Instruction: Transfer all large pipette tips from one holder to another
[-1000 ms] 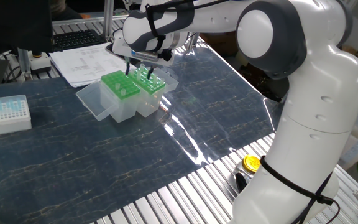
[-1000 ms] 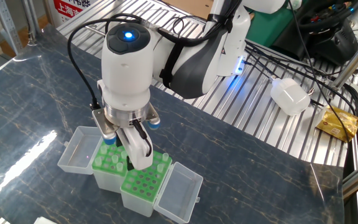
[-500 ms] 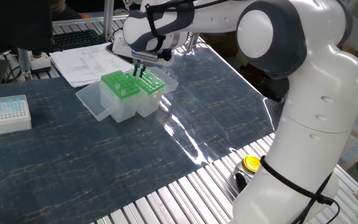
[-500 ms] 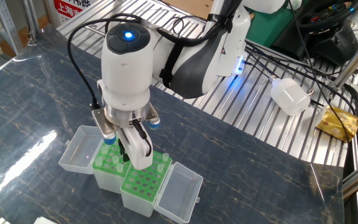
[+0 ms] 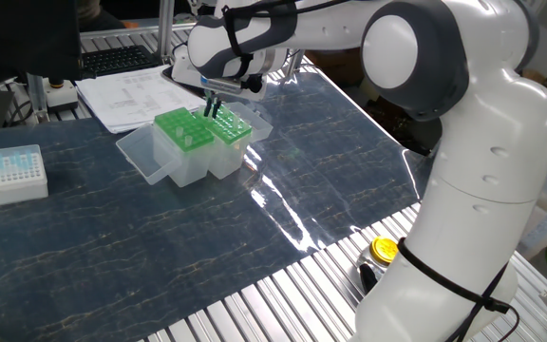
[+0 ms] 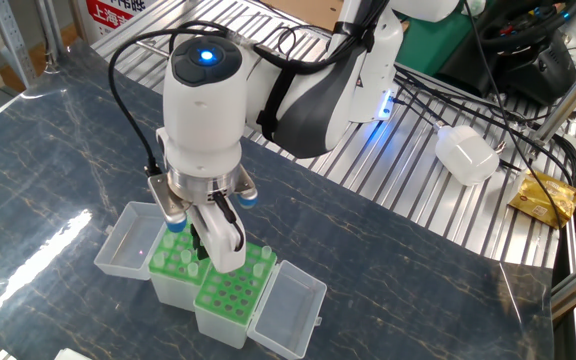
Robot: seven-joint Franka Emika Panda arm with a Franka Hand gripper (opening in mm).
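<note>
Large clear pipette tips (image 6: pixel 177 258) stood in both green-topped holders (image 5: pixel 203 130) directly beneath the pincer (image 6: pixel 205 255), whose opening and hold I could not tell, so transfers apparently remained.

Red-and-white sign (image 6: pixel 116 14), top edge of other fixed view: white characters, cut off by frame, one resembling "上", remainder not legible. Printed sheets (image 5: pixel 131 98) on table in one fixed view: lines of print too small to read. No other legible text, brands or numbers.
</note>
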